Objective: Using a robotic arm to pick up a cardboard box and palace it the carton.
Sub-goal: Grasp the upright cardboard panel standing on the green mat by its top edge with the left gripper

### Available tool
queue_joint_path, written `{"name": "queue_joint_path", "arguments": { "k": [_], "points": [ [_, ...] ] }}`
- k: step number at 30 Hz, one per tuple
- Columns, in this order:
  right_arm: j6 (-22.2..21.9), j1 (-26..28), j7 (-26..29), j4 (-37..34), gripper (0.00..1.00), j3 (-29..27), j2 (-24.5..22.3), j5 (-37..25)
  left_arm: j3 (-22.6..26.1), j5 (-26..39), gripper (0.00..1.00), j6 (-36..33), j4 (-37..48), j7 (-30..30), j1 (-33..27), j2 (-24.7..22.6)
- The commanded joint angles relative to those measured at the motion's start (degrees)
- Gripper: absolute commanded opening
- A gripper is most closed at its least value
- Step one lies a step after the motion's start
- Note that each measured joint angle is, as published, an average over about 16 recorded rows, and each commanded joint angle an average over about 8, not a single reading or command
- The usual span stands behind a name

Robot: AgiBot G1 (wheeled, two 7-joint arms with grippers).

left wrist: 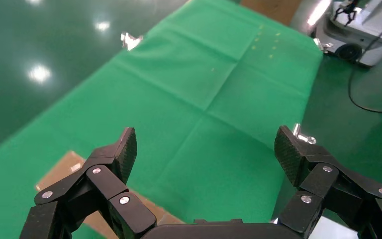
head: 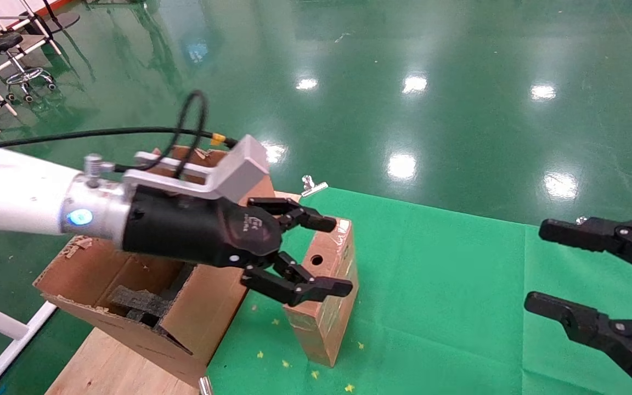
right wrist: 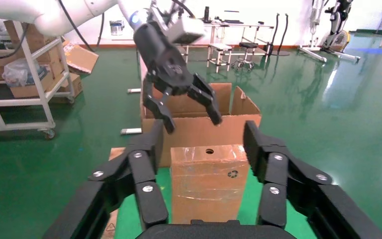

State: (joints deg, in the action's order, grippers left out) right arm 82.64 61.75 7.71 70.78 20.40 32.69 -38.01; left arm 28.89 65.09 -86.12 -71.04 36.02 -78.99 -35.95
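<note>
The green cloth-covered counter (head: 447, 285) carries everything. At its 9 o'clock edge in the head view stands the large brown corrugated carton (head: 129, 296) with ragged torn flaps, upright and open at the top; inside it lie dark foam blocks (head: 137, 304), and nothing else can be made out in there.

Just beside the carton, toward 3 o'clock, stands the small reddish-brown taped cardboard box (head: 327, 296), upright on the cloth, long axis vertical, its holed narrow face turned up. It has not been lifted.

The white robotic arm with silver wrist reaches in from 9 o'clock, above the carton. Its black left gripper (head: 321, 255) hangs over the box's upper part with fingers spread wide, one near the top edge and one lower against the face; contact cannot be judged. From the left wrist view, the box lies below the fingers, so the coming move is likely a descent and closing across the box's width.

The right gripper (head: 546, 269) waits at 3 o'clock, well apart, fingers open and empty, aimed at the box.
</note>
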Motion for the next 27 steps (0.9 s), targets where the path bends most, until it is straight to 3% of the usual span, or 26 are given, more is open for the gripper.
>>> {"name": "queue_joint_path", "arguments": {
  "k": [1,15,27],
  "points": [
    [0.0,0.0,0.0,0.0,0.00,0.0,0.0,0.0,1.5,2.4,1.00,-0.2,0.8,3.0,-1.7,-1.0],
    [0.0,0.0,0.0,0.0,0.00,0.0,0.0,0.0,4.5,7.8,1.00,-1.6,1.3,7.3,-5.1,-2.5],
    [0.0,0.0,0.0,0.0,0.00,0.0,0.0,0.0,12.5,21.1,1.00,-3.6,1.7,29.4,-16.5,-9.1]
  ]
}}
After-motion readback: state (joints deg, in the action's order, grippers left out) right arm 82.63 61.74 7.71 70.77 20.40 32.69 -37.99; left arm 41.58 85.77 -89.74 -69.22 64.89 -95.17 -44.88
